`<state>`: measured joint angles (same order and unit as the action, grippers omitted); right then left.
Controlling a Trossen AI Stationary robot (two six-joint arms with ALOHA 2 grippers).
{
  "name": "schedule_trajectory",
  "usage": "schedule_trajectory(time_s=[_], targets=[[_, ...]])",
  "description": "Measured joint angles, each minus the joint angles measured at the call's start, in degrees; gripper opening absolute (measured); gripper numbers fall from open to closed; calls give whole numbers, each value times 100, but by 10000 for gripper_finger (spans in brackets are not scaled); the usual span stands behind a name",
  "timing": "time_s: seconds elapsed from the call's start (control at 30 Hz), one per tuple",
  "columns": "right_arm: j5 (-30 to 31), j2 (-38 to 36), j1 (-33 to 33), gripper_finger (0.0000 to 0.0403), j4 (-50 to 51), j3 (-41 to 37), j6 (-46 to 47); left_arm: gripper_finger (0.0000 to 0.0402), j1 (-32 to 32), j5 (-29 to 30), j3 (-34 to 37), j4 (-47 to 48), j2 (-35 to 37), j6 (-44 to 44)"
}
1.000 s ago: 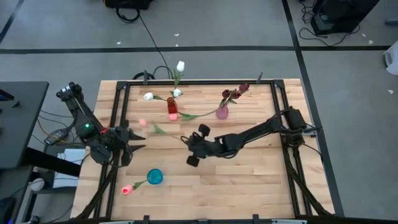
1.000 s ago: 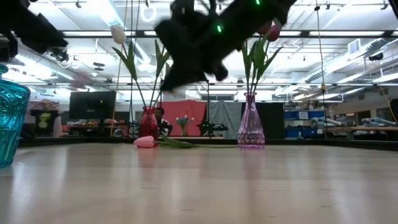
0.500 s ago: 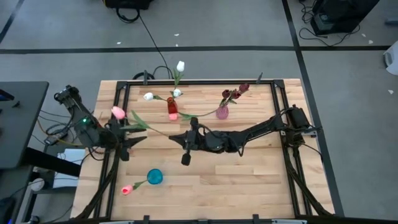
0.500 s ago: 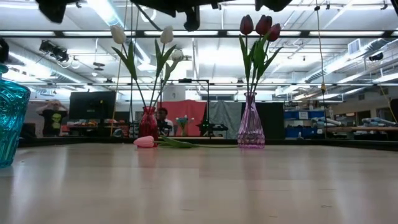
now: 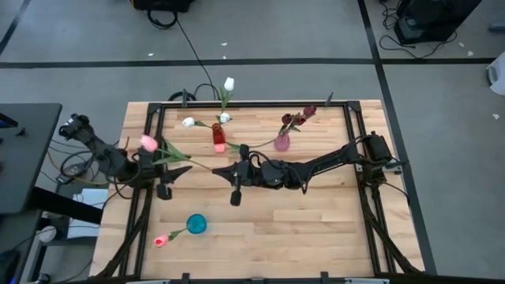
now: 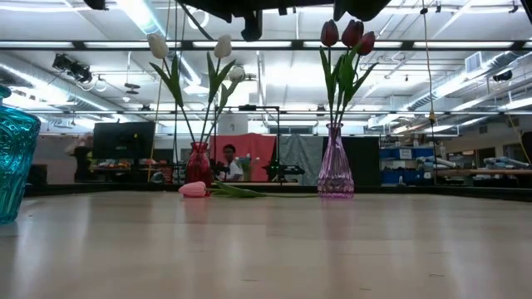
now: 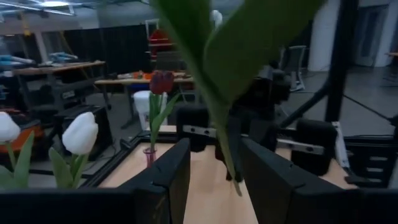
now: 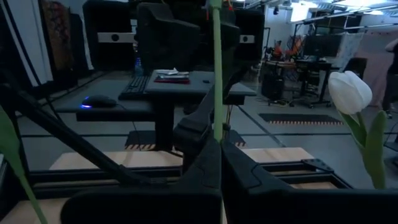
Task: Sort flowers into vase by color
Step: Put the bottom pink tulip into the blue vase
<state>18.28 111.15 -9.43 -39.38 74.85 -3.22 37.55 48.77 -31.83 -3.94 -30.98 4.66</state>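
A pink tulip (image 5: pixel 148 143) hangs level in the air between both arms, its long stem (image 5: pixel 197 164) running from the head to my right gripper (image 5: pixel 229 170), which is shut on it. My left gripper (image 5: pixel 180 175) is open, and in the left wrist view its fingers (image 7: pixel 180 171) stand on either side of the stem (image 7: pixel 229 152); whether they touch it I cannot tell. A red vase (image 5: pixel 218 136) holds white tulips (image 5: pixel 229 83), a purple vase (image 5: pixel 282 142) holds maroon tulips (image 5: pixel 304 114), and a teal vase (image 5: pixel 196 224) holds a leaning pink tulip (image 5: pixel 162 239). My right gripper pinches the pink tulip's stem near its cut end (image 8: pixel 216 121) between its two shut fingers (image 8: pixel 245 171). It comes level from the table's right, and the stem runs on straight ahead, in line with the fingers. The flower is lifted clear of the table, stretched toward my left gripper.
Another pink tulip (image 6: pixel 193 189) lies on the table between the red vase (image 6: pixel 198 164) and the purple vase (image 6: pixel 335 170). The teal vase (image 6: pixel 12 158) stands near the table's near-left corner. A dark frame (image 5: pixel 252 105) edges the table. People show in the room behind.
My right gripper has risen and moved toward the table's left and far side, turning so that the pink tulip swings level. The flower's head has travelled left, and its stem now lies between my left gripper's open fingers. My left arm has risen and moved slightly toward the far side.
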Motion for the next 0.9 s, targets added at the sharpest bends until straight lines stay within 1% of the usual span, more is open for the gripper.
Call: schedule_trajectory(time_s=[0.2, 0.3, 0.4, 0.5, 0.53, 0.63, 0.7, 0.8, 0.83, 0.9], targets=[[0, 0, 0, 4, 0, 0, -37, 146, -316, -65, 0, -492, -417, 150], [0, 0, 0, 5, 2, 2, -78, 130, -428, -187, 0, -565, -531, 153], [0, 0, 0, 14, 2, 2, -107, 91, -481, -264, 0, -510, -553, 165], [21, 0, 0, 36, 7, 2, -83, 26, -492, -356, 2, -535, -539, 269], [24, 0, 6, 46, 7, 2, -49, 15, -491, -408, 0, -536, -526, 269], [20, -2, 0, 82, 41, 4, -7, 12, -493, -508, 0, -481, -455, 267], [-6, -72, -50, 108, 183, 4, -2, 9, -489, -618, -19, -237, -303, 236], [-89, -313, -197, 143, 301, 4, 1, 5, -487, -890, -290, 712, 78, -131], [-136, -401, -257, 153, 338, 6, 2, 5, -493, -1091, -407, 1031, 199, -291], [-247, -539, -384, 166, 441, 15, 4, 4, -495, -1674, -635, 1679, 407, -557]])
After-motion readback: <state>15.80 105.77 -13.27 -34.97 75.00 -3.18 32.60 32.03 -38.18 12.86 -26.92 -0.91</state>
